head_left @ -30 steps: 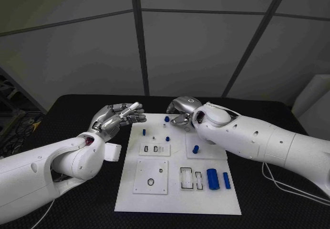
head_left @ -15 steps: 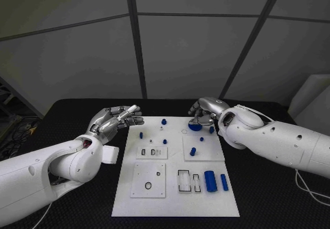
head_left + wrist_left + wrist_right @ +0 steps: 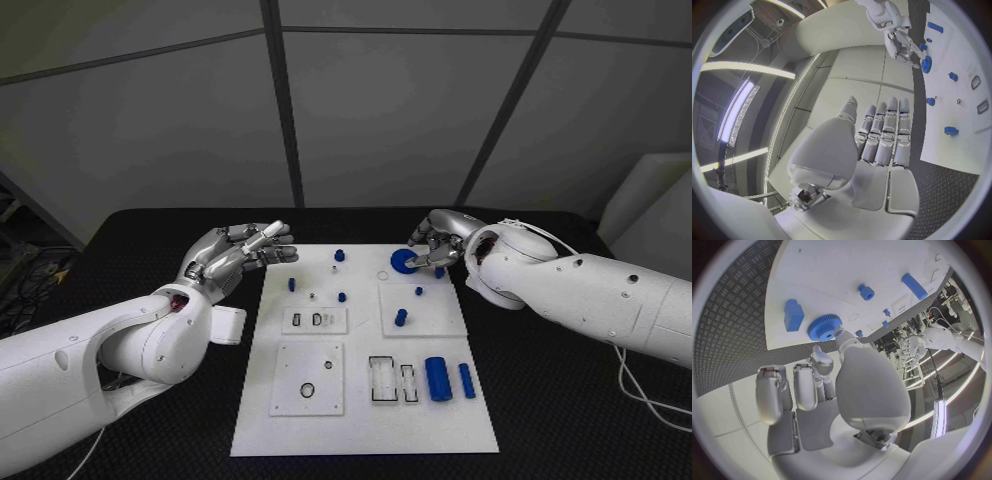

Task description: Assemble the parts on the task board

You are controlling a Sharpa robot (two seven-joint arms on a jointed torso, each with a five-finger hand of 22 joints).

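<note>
Since a second before, the right hand (image 3: 440, 243) had moved to one blue gear (image 3: 402, 261) lying on the task board (image 3: 364, 420); the left hand (image 3: 234, 255) hovered empty, fingers loosely curled. Two blue cylinders (image 3: 438, 379) lay nearer the robot.

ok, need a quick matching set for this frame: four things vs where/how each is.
Things:
1. blue gear
2. left hand
3. large blue cylinder
4. black ring

States:
A. lying on the task board near its right edge
B. on the near left square plate
C. at the right hand's fingertips, not held
D. off the board's left edge, holding nothing

Pairs: 1-C, 2-D, 3-A, 4-B
</note>
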